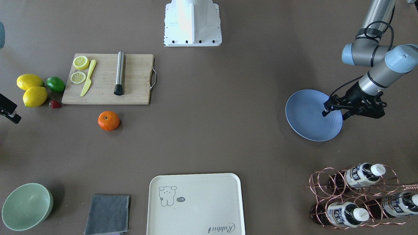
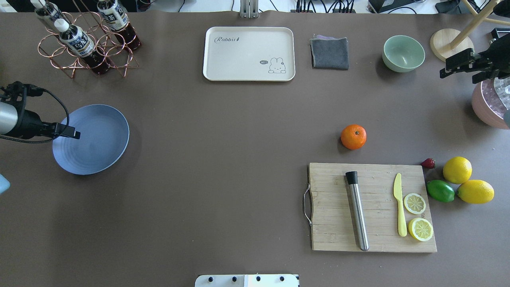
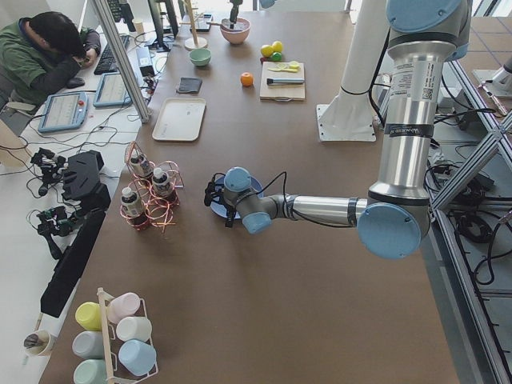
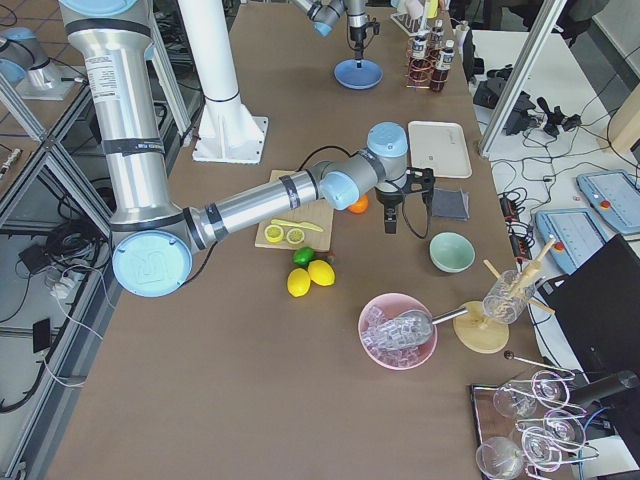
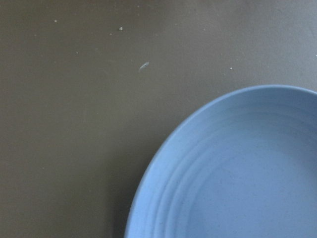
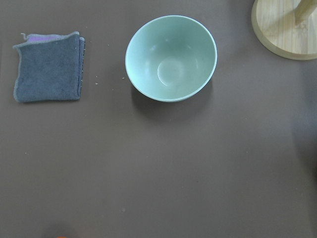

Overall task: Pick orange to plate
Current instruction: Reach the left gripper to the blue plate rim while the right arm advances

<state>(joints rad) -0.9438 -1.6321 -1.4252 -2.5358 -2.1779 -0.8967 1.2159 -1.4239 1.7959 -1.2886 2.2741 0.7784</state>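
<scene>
The orange (image 2: 353, 136) sits alone on the brown table just beyond the cutting board, also seen in the front view as the orange (image 1: 108, 120). Far across the table lies the pale blue plate (image 2: 93, 137), with nothing on it. My left gripper (image 1: 326, 108) hovers over the plate's (image 1: 310, 120) near-robot edge, its fingers wide apart and holding nothing; the left wrist view shows only the plate (image 5: 237, 168). My right gripper (image 2: 444, 67) hangs open near the green bowl, well beyond and to the right of the orange.
A wooden cutting board (image 2: 330, 207) carries a steel rod, a yellow knife and lemon slices. Two lemons, a lime (image 2: 440, 191) and a strawberry lie beside it. A cream tray (image 2: 249, 54), grey cloth (image 2: 329, 52), mint bowl (image 2: 403, 53), bottle rack (image 2: 85, 40) and pink bowl (image 2: 488, 105) line the edges.
</scene>
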